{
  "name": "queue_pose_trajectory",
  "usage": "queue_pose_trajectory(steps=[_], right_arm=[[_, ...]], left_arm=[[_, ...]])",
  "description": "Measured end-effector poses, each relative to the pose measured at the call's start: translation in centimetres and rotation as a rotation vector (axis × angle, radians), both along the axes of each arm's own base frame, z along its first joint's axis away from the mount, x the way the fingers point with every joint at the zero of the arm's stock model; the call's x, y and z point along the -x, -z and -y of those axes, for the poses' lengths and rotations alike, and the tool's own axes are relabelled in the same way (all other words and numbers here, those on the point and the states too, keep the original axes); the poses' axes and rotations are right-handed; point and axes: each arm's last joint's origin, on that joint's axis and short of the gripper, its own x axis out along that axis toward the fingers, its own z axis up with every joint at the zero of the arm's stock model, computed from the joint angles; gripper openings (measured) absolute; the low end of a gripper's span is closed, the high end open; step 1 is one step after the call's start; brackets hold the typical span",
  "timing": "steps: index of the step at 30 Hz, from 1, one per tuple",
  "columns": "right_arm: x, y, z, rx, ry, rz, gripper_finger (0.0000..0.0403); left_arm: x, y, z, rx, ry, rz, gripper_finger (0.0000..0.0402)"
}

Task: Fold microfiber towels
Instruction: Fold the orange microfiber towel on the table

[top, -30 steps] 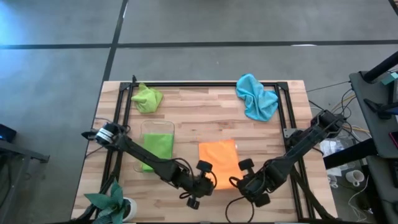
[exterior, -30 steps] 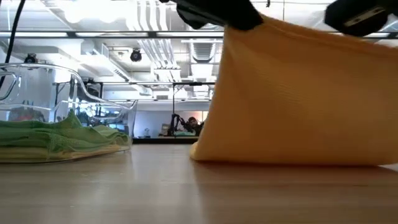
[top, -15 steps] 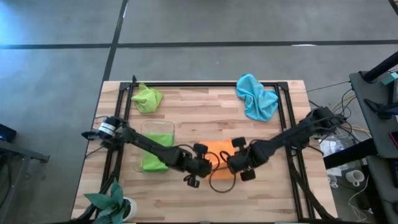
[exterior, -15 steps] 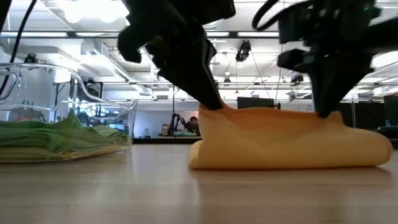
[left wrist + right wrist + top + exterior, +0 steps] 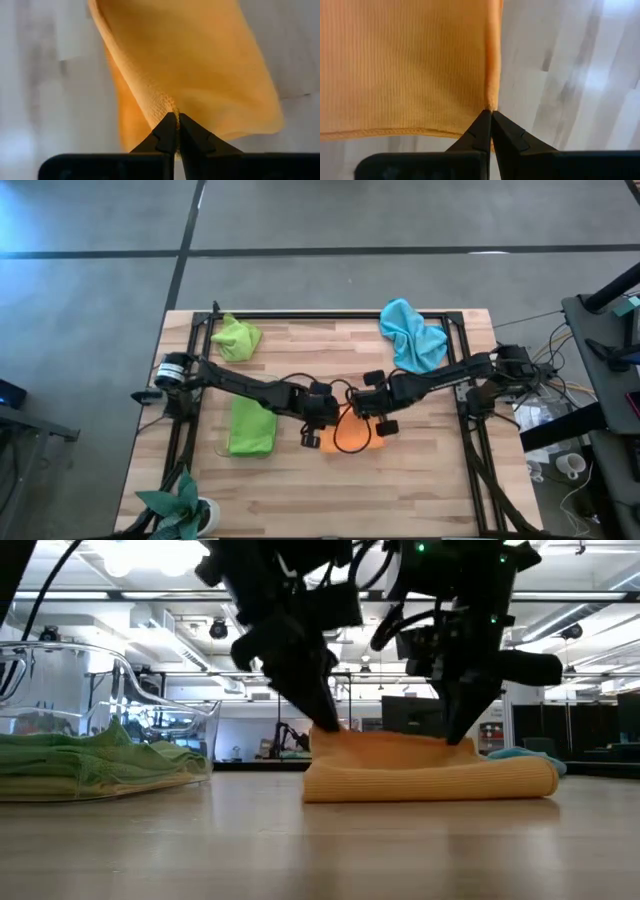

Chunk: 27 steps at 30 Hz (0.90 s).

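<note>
Orange towel [image 5: 430, 778] is seen folded on tabletop [image 5: 320, 840] centre; its top edge is pinched by closed fingers of left gripper [image 5: 325, 725] & right gripper [image 5: 455, 730]. Far corners partly hidden by arms. Left: green towels in clear bin [image 5: 252, 425]. Behind: lime towel [image 5: 236, 338], blue towel [image 5: 412, 335].

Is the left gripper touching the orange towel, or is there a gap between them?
Touching. In the left wrist view the left gripper is shut on an edge of the orange towel, with the cloth pinched between its fingertips.

Orange towel [image 5: 352, 435] now folded over, flatter.
</note>
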Motion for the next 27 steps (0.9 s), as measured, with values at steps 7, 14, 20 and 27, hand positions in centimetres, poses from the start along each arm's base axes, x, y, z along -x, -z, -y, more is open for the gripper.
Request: queue_pose_trajectory(steps=[7,14,20,27], right_arm=[[-0.3,0.8,0.0,-0.022,-0.052,-0.034,0.0009],[-0.9,1.6,0.1,-0.021,-0.051,-0.023,0.0009],[-0.9,2.0,0.0,-0.02,-0.048,-0.034,0.0009],[-0.7,1.3,-0.2,-0.015,-0.02,-0.045,0.0028]], left_arm=[[0.4,1.1,-0.4,-0.006,-0.018,-0.01,0.0],[0.4,1.3,-0.7,-0.033,-0.042,0.002,0.0],[0.3,1.3,-0.7,-0.037,-0.046,0.003,0.0],[0.4,1.1,-0.7,-0.047,-0.046,0.009,0.0029]])
